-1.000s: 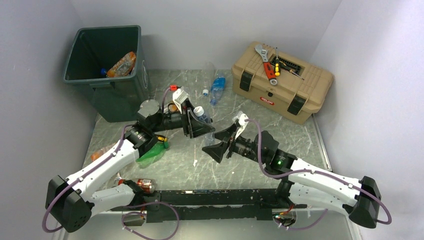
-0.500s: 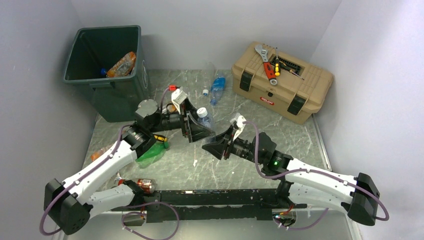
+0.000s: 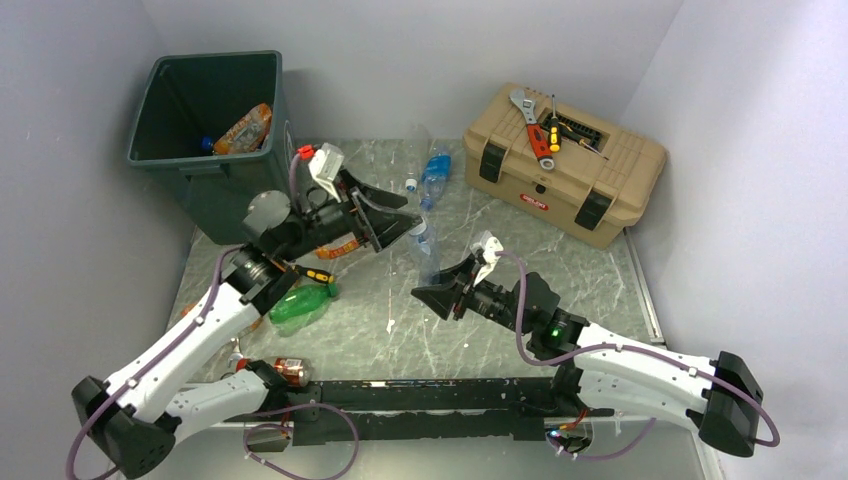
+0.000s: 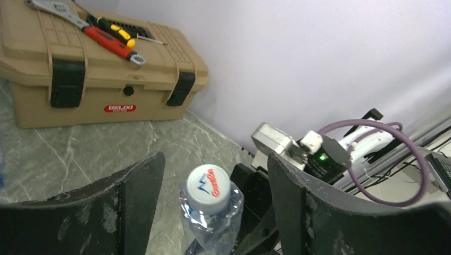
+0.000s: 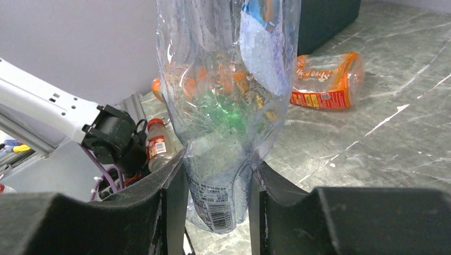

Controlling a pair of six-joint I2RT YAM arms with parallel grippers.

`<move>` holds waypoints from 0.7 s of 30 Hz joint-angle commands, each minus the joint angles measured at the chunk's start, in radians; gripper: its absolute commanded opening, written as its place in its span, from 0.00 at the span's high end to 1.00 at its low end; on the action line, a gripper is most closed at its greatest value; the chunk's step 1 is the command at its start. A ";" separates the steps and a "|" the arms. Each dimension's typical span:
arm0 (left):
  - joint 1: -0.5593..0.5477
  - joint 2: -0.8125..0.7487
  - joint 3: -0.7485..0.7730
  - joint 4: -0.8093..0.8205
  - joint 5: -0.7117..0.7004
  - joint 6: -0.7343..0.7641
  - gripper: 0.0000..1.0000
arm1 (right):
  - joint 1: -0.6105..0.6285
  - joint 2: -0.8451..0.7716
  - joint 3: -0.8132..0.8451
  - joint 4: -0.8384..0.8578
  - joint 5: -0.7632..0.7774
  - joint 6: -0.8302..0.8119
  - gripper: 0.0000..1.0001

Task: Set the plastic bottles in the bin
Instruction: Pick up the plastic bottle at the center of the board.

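A crumpled clear plastic bottle (image 3: 426, 243) with a white cap (image 4: 209, 188) is held upright in the air above mid-table. My right gripper (image 3: 432, 291) is shut on its lower body; in the right wrist view both fingers (image 5: 173, 183) press into the bottle (image 5: 223, 106). My left gripper (image 3: 404, 214) hangs open just left of the bottle's top, and its fingers (image 4: 135, 191) stand either side of the cap without touching. The dark green bin (image 3: 170, 150) stands at the back left with an orange bottle (image 3: 245, 128) inside. A green bottle (image 3: 300, 305) lies under the left arm.
The tan toolbox (image 3: 560, 165) with a wrench and screwdrivers on its lid sits at the back right. Clear bottles (image 3: 434, 172) lie at the back centre. An orange red-labelled bottle (image 5: 327, 79) lies on the table, and a small red-labelled one (image 3: 290, 370) by the arm bases.
My left gripper opened, let go of the clear bottle and drew back up toward the bin. My right gripper closed on the bottle's lower body and now holds it alone.
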State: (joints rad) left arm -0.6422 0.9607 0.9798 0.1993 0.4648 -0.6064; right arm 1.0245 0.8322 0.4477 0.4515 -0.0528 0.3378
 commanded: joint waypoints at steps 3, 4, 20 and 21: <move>-0.001 0.075 0.048 -0.027 0.025 -0.022 0.26 | -0.003 0.003 0.024 0.073 0.000 -0.024 0.82; -0.002 0.077 0.050 -0.033 0.025 -0.019 0.26 | -0.002 0.002 0.025 0.072 0.000 -0.024 0.82; -0.004 0.080 0.005 -0.016 0.099 -0.041 0.38 | -0.002 0.034 0.030 0.088 0.027 -0.009 0.82; -0.004 0.082 0.005 -0.018 0.105 -0.042 0.41 | -0.002 0.039 0.032 0.090 0.027 -0.008 0.82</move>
State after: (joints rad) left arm -0.6430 1.0534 0.9886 0.1505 0.5259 -0.6357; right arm 1.0245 0.8566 0.4477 0.4706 -0.0334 0.3317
